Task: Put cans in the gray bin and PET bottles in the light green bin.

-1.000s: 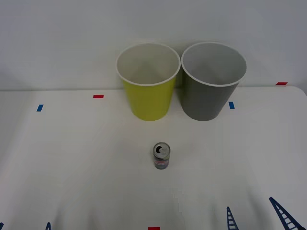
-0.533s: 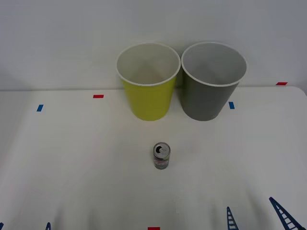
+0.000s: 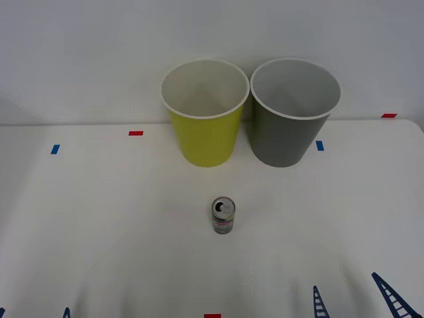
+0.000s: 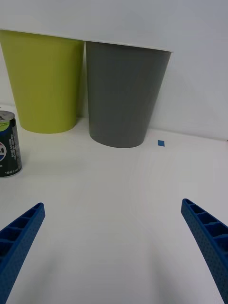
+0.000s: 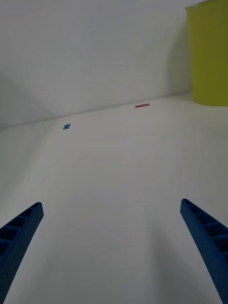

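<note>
In the right wrist view, can edge-cropped.

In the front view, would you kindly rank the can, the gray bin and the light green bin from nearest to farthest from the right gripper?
From the right gripper, open at the table's near right edge:
1. The can, mid-table, to its left.
2. The gray bin, at the back.
3. The light green bin, at the back, left of the gray one.

The can stands upright on the table, before 2 side-by-side bins.
</note>
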Controlling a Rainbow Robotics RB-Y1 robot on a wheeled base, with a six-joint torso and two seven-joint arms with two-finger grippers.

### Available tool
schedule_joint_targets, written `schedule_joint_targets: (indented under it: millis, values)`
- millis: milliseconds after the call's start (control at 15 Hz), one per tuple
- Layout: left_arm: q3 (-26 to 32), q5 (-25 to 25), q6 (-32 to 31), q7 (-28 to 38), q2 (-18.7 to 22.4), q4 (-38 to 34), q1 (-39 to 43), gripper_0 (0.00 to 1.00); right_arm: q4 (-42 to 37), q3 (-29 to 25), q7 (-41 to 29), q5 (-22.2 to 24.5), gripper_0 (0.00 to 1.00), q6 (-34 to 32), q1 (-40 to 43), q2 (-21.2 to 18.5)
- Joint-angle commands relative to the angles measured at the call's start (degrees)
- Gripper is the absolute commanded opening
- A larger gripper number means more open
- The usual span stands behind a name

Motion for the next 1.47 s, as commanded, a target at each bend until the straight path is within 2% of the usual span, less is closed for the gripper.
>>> schedule_joint_targets:
  millis: [67, 1467]
  values:
    - [0.0, 0.0, 0.0, 0.0, 0.0, 0.0, 0.0, 1.00, 0.0, 0.0, 0.0, 0.0, 1.00, 0.0, 0.0, 0.0]
    - [0.0, 0.0, 0.0, 0.0, 0.0, 0.0, 0.0, 1.00, 0.0, 0.0, 0.0, 0.0, 1.00, 0.0, 0.0, 0.0]
